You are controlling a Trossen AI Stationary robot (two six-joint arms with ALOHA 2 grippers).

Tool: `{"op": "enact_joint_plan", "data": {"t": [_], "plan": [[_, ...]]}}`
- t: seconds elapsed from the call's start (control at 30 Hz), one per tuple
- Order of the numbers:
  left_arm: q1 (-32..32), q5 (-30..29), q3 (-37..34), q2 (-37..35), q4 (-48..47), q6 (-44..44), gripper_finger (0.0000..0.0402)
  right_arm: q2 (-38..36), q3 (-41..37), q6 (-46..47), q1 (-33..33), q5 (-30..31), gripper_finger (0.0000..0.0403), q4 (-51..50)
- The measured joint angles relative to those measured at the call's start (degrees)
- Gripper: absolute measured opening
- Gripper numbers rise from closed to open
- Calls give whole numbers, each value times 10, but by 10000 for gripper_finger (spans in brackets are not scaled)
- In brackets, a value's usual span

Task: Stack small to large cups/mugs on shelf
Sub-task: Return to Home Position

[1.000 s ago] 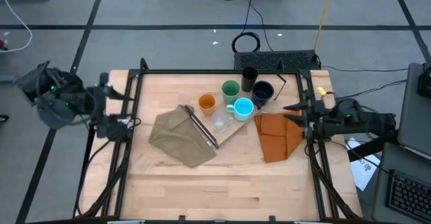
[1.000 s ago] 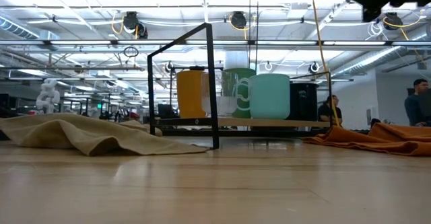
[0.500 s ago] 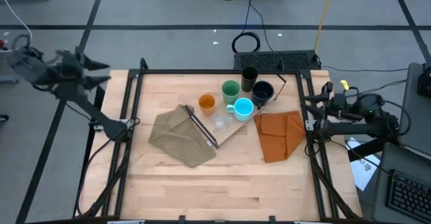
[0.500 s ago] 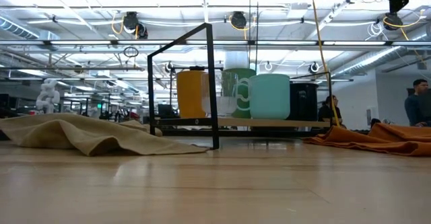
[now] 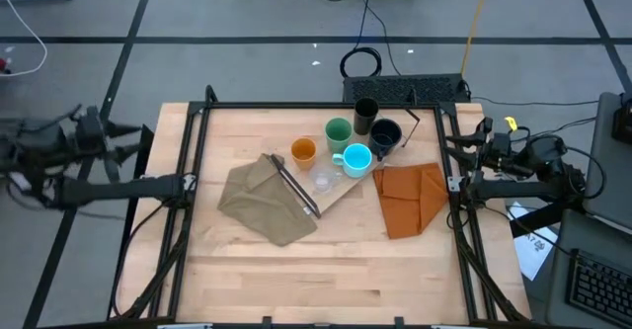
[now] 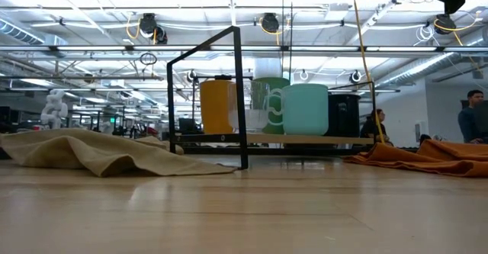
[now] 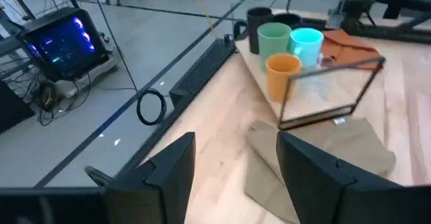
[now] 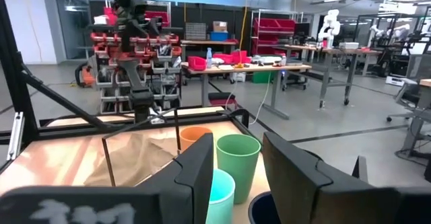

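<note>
Standing close together on the shelf (image 5: 346,190), the 6 vessels form 1 cluster. The tiny clear cup (image 5: 323,180) and orange cup (image 5: 303,151) are beside its black frame (image 5: 296,187). The green cup (image 5: 339,130), cyan mug (image 5: 356,158) and dark mug (image 5: 384,134) come next, with the black tumbler (image 5: 366,112) at the far end.

All look light, rigid and smooth-walled. The clear cup seems likeliest to slip or crack, so a gentle pinch across its rim would suit. The 2 mugs are best taken on the wall opposite the handle.

The left gripper (image 7: 236,143) hangs beyond the table's left edge, fingers spread and empty. The right gripper (image 8: 237,143) sits at the right edge, likewise parted and holding nothing. Both are well apart from the cups.
</note>
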Motion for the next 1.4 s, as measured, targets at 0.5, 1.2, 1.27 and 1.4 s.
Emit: {"op": "enact_joint_plan", "data": {"t": [0.5,1.2,1.27,1.4], "plan": [[259,165,-245,-162,282,103,209,1,-5,10,0,-3,121,3],[266,180,-526,-146,651,46,209,1,-22,11,0,-2,121,26],[266,192,-555,-146,696,35,209,1,-22,11,0,-2,121,25],[266,202,-621,-146,762,41,209,1,-22,11,0,-2,121,25]]}}
